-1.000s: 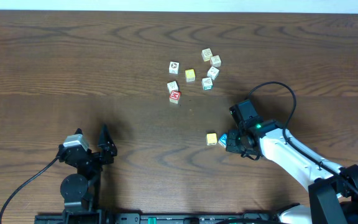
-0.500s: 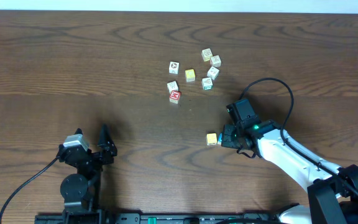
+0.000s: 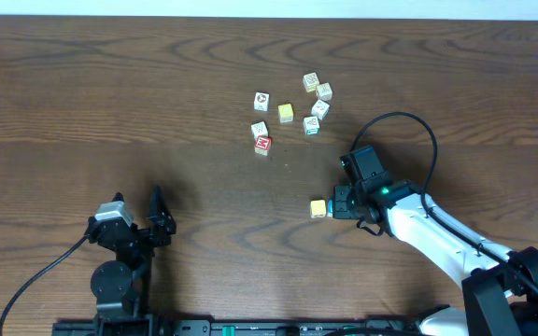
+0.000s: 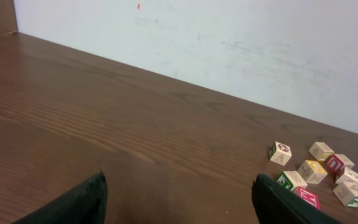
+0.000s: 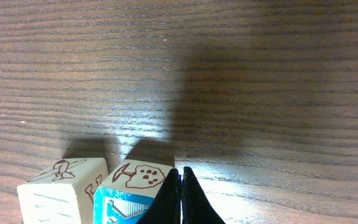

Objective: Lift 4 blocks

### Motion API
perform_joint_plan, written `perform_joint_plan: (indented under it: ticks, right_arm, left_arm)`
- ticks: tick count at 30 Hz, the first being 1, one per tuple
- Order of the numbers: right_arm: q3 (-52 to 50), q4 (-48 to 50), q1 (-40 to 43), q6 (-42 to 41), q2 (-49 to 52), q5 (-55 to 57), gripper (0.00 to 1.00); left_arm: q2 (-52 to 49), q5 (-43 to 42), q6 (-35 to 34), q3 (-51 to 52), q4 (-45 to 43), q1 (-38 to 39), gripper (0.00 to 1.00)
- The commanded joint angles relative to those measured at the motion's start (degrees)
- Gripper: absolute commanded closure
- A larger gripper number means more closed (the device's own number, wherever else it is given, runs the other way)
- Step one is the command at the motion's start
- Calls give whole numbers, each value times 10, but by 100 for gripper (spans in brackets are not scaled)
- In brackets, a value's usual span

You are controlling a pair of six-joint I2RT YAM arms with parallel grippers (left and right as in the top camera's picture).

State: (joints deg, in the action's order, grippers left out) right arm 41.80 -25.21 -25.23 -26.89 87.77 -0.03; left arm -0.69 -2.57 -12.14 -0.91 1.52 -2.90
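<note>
A: Where is the blue-faced block (image 5: 124,204) lying?
B: On the worktop (image 5: 260,74), just beside the right gripper (image 5: 181,183), whose fingers are pressing together, holding nothing.
A: How many blocks?
B: Two here, counting a pale block (image 5: 61,190). Eight more blocks (image 3: 286,113) are clustering well apart. The left gripper (image 4: 179,180) is spreading wide.

Top-down overhead; low, close wrists; common blocks (image 3: 262,144)

Table (image 3: 110,93): dark brown wood, strong grain, smooth, low sheen; bright glare patch in right wrist view. Blue-faced block (image 5: 129,202): pale bare wood side with brown printed drawing, blue painted top. Pale cube (image 5: 58,190) just beside it: same light wood, matt, brown line print. Red-faced block (image 3: 263,144): painted wood, white letter. Right arm (image 3: 428,229): glossy white plastic shell; black cable (image 3: 400,115). Right end effector (image 5: 180,180), left end effector (image 4: 178,186): matt black, plastic-looking. Wall (image 4: 229,43): matt white, faintly scuffed.
</note>
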Motion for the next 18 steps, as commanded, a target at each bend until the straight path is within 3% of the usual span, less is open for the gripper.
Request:
perform_joint_plan:
  ticks: [1,18]
  right_arm:
    - [-2,2,-5,13,5,-5,99]
    - [-2,10,-20,34,5,-34,99]
  left_arm:
    - [1,17,5,7,25,1,25]
    - [1,17,5,7,25,1,25]
